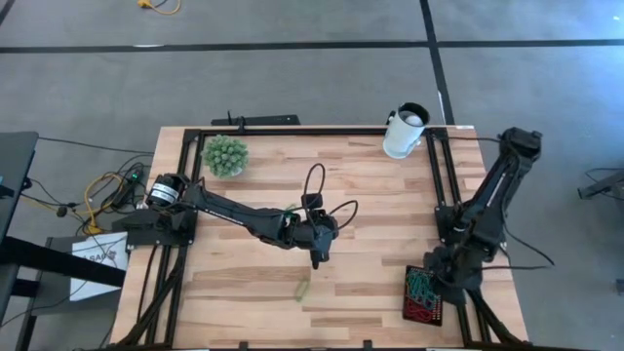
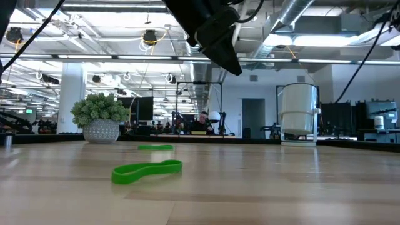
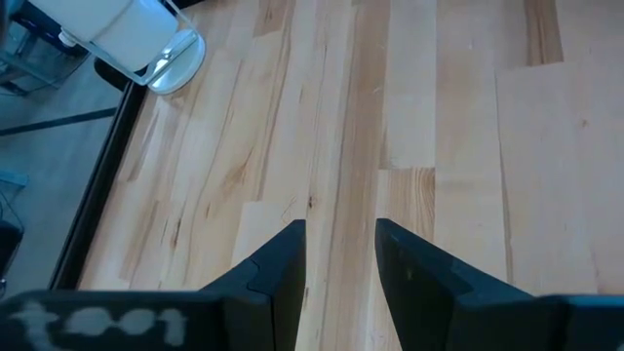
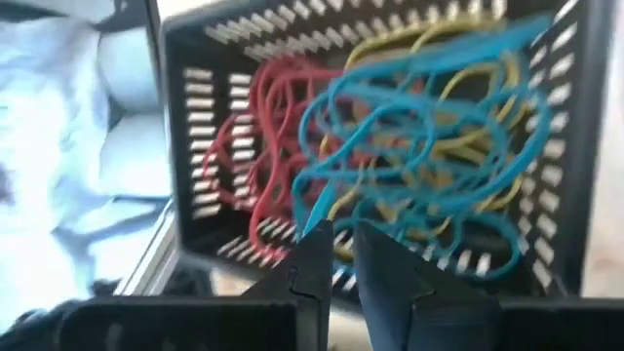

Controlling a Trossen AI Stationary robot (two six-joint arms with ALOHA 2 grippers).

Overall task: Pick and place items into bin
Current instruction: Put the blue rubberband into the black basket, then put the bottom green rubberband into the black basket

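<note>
The table (image 1: pixel 370 205) is pale wood planks in mixed tan tones. A bright green rubber band (image 2: pixel 147 170) lies on it. The bin (image 4: pixel 195 146) is black with pale slots, holding red, yellow and blue bands (image 4: pixel 419 136). The cup (image 1: pixel 402 134) is white with a dark rim; the spiky ball (image 1: pixel 224 154) is green.

no text can be read with certainty. in the high view a white sheet (image 1: pixel 96 259) lying off the tabletop's left edge carries dark letters cut off by the frame rail, perhaps "sa", too small to make out. in the left wrist view pale marks (image 3: pixel 97 322) on the gripper's dark body are blurred beyond reading.
</note>
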